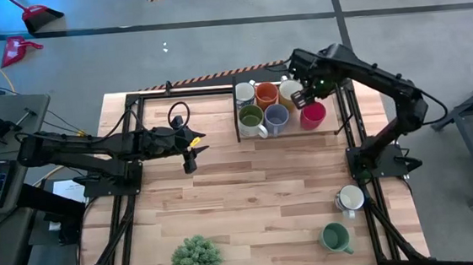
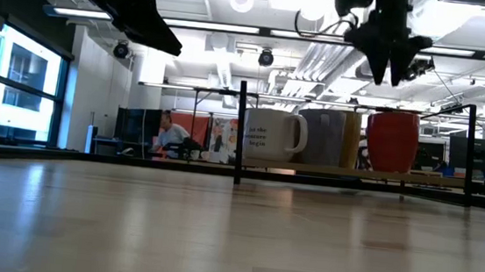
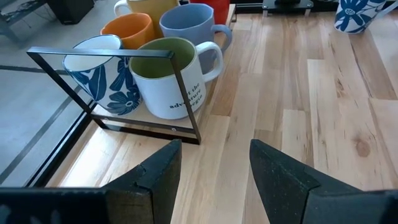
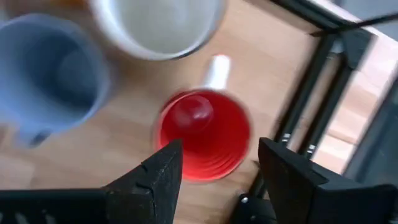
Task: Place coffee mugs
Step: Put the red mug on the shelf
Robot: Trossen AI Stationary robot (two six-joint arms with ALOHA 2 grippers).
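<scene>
Six coffee mugs stand on a black-framed wooden tray (image 1: 329,130) at the table's far side: blue-flowered white (image 1: 244,92), orange (image 1: 266,94), cream (image 1: 289,89), olive-lined white (image 1: 251,119), blue-grey (image 1: 276,117) and red (image 1: 312,115). My right gripper (image 4: 219,149) hovers open above the red mug (image 4: 202,134), which stands upright on the tray; the low view shows the gripper (image 2: 389,65) clear of the mug's rim (image 2: 394,114). My left gripper (image 3: 214,152) is open over the bare table left of the tray (image 1: 189,157). Two more mugs, white (image 1: 351,198) and green (image 1: 336,238), stand near the table's right edge.
A bushy potted plant (image 1: 197,260) stands at the near edge. The tray's thin black frame posts (image 3: 186,99) rise around the mugs. Black rails (image 1: 132,200) run along the table's left and right sides. Open wood lies between the tray and the plant.
</scene>
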